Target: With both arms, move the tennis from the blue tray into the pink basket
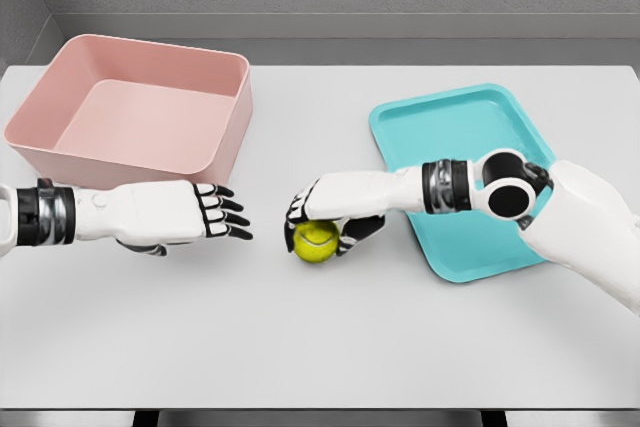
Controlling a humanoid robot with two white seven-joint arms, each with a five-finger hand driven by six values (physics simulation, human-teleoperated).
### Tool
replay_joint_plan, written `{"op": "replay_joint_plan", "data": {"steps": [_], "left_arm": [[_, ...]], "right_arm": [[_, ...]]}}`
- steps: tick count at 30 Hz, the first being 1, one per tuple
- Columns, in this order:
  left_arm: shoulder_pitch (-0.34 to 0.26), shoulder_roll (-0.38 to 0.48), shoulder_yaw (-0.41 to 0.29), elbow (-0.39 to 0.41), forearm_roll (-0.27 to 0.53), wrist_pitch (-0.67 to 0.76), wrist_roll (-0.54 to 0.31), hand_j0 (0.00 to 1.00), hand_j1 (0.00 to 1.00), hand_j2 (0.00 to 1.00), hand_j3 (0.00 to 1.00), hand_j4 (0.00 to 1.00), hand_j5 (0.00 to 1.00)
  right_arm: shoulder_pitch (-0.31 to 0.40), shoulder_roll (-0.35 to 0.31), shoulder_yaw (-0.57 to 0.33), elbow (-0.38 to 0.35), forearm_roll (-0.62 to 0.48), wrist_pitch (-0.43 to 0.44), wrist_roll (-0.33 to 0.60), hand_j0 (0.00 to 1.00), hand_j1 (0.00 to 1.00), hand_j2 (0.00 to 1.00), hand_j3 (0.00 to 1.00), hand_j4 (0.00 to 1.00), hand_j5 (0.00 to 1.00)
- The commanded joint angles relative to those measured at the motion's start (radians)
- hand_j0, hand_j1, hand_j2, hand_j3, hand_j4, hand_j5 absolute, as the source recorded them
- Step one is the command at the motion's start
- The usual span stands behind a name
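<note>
Head view: right hand [322,219] is curled over the tennis ball [316,241], grasping it from above. The ball sits out on the tabletop [330,347], well left of the blue tray [460,122] and between the two hands. Left hand [190,212] is released, fingers straight and pointing toward the ball, a short gap apart from it.

Step judged: mid-transfer, ball out of the tray and ready for handover. Next move likely calls for the left hand to close on the ball before the right lets go.

Pink basket [140,107] lies just behind the left hand; its near wall must be cleared. Open tabletop in front.
</note>
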Motion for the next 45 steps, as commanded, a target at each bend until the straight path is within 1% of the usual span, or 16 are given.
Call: {"op": "replay_joint_plan", "data": {"steps": [1, 18, 19, 20, 21, 23, 25, 29, 31, 32, 35, 38, 39, 41, 42, 45], "left_arm": [[0.000, 0.004, -0.001, 0.000, 0.006, 0.002, 0.001, 1.00, 1.00, 1.00, 1.00, 1.00, 1.00], [0.005, 0.005, -0.001, 0.000, 0.009, 0.002, 0.004, 1.00, 1.00, 1.00, 1.00, 1.00, 1.00], [0.003, 0.005, -0.001, 0.000, 0.008, 0.002, 0.004, 1.00, 1.00, 1.00, 1.00, 1.00, 1.00], [0.003, 0.005, -0.001, 0.000, 0.008, 0.002, 0.004, 1.00, 1.00, 1.00, 1.00, 1.00, 1.00], [0.005, 0.005, -0.001, 0.001, 0.008, 0.002, 0.005, 1.00, 1.00, 1.00, 1.00, 1.00, 1.00], [0.005, 0.005, -0.001, 0.001, 0.008, 0.002, 0.004, 1.00, 1.00, 1.00, 1.00, 1.00, 1.00], [0.006, 0.016, -0.001, 0.001, 0.006, 0.002, 0.002, 1.00, 1.00, 1.00, 1.00, 1.00, 1.00], [0.029, 0.069, 0.018, 0.001, 0.009, 0.002, 0.004, 1.00, 1.00, 1.00, 1.00, 1.00, 1.00], [0.028, 0.068, 0.015, 0.001, 0.012, 0.002, 0.005, 1.00, 1.00, 1.00, 1.00, 1.00, 1.00], [0.026, 0.060, 0.015, 0.001, 0.015, 0.002, 0.011, 1.00, 1.00, 1.00, 1.00, 1.00, 1.00], [0.018, -0.012, 0.009, 0.001, 0.015, 0.002, 0.162, 1.00, 1.00, 1.00, 1.00, 1.00, 1.00], [0.017, -0.079, 0.001, 0.000, 0.009, 0.002, 0.168, 1.00, 1.00, 1.00, 1.00, 1.00, 1.00], [0.015, -0.092, -0.001, 0.000, 0.009, 0.002, 0.168, 1.00, 1.00, 1.00, 1.00, 1.00, 1.00], [0.014, -0.122, -0.004, 0.000, 0.008, 0.002, 0.165, 1.00, 1.00, 1.00, 1.00, 1.00, 1.00], [0.002, -0.139, -0.042, 0.000, 0.006, 0.002, 0.162, 1.00, 1.00, 1.00, 1.00, 1.00, 1.00], [-0.026, -0.167, -0.073, 0.000, -0.014, 0.002, 0.128, 1.00, 1.00, 1.00, 1.00, 1.00, 1.00]], "right_arm": [[-0.002, 0.015, 0.016, 0.013, -0.008, 0.004, -0.002, 0.54, 0.54, 0.54, 0.54, 0.54, 0.54], [-0.021, 0.054, 0.042, 0.011, -0.010, 0.015, -0.005, 0.55, 0.55, 0.55, 0.55, 0.55, 0.55], [-0.021, 0.055, 0.042, 0.011, -0.010, 0.015, -0.003, 0.64, 0.64, 0.64, 0.64, 0.64, 0.64], [-0.020, 0.054, 0.042, 0.013, -0.010, 0.016, -0.005, 0.95, 0.95, 0.95, 0.95, 0.95, 0.95], [-0.020, 0.049, 0.042, 0.011, -0.010, 0.010, -0.008, 1.00, 1.00, 1.00, 1.00, 1.00, 1.00], [-0.021, 0.045, 0.037, 0.010, -0.010, 0.007, -0.008, 1.00, 1.00, 1.00, 1.00, 1.00, 1.00], [-0.025, 0.017, 0.033, 0.007, -0.010, 0.001, -0.005, 1.00, 1.00, 1.00, 1.00, 1.00, 1.00], [-0.028, -0.070, 0.019, 0.005, -0.010, 0.000, 0.000, 1.00, 1.00, 1.00, 1.00, 1.00, 1.00], [-0.037, -0.121, -0.007, 0.004, -0.010, -0.013, 0.000, 1.00, 1.00, 1.00, 1.00, 1.00, 1.00], [-0.040, -0.141, -0.050, 0.004, -0.010, -0.042, -0.002, 1.00, 1.00, 1.00, 1.00, 1.00, 1.00], [-0.040, -0.215, -0.145, 0.004, -0.011, -0.082, 0.001, 1.00, 1.00, 1.00, 1.00, 1.00, 1.00], [-0.055, -0.262, -0.182, 0.011, -0.010, -0.082, 0.001, 1.00, 1.00, 1.00, 1.00, 1.00, 1.00], [-0.052, -0.281, -0.190, 0.011, -0.010, -0.085, -0.040, 1.00, 1.00, 1.00, 1.00, 1.00, 1.00], [-0.026, -0.324, -0.207, 0.013, -0.010, -0.085, -0.285, 1.00, 1.00, 1.00, 1.00, 1.00, 1.00], [0.003, -0.333, -0.210, 0.013, -0.010, -0.085, -0.367, 1.00, 1.00, 1.00, 1.00, 1.00, 1.00], [0.026, -0.367, -0.211, 0.028, -0.010, -0.085, -0.378, 1.00, 1.00, 1.00, 1.00, 1.00, 1.00]]}}
